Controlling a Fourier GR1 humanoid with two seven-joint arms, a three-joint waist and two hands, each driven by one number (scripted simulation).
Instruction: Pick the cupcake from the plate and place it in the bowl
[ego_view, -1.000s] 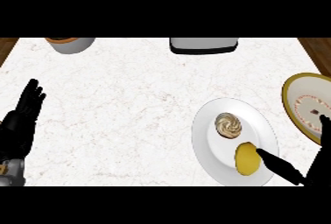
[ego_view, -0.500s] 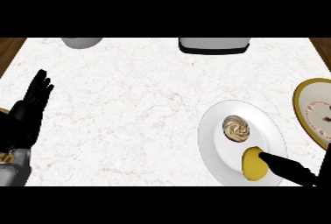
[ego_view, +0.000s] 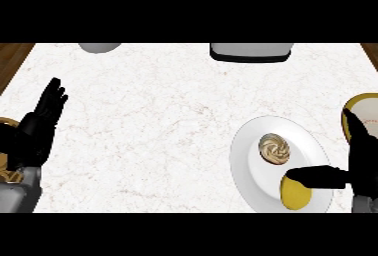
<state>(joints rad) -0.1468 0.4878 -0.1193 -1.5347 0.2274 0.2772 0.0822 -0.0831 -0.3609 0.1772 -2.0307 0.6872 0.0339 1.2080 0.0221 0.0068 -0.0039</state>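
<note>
A cupcake (ego_view: 274, 149) with swirled beige frosting sits on the white plate (ego_view: 251, 175) at the right. Below it on the same plate lies a yellow round item (ego_view: 294, 196). My right hand (ego_view: 360, 160) is at the right edge, fingers straight and pointing up, its thumb reaching left over the yellow item; it is just right of the cupcake and holds nothing. The yellow-rimmed bowl (ego_view: 351, 110) peeks out at the right edge, partly hidden behind that hand. At the left edge my left hand (ego_view: 37, 129) rests open, fingers up.
A grey-and-black appliance (ego_view: 251, 52) stands at the back edge, right of centre. A grey vessel (ego_view: 100, 47) shows at the back left. Dark wood borders the counter at both top corners.
My right hand has risen along the right edge, now covering part of the bowl, with its thumb over the yellow item. The view has shifted, so the plate and back objects sit slightly differently.
</note>
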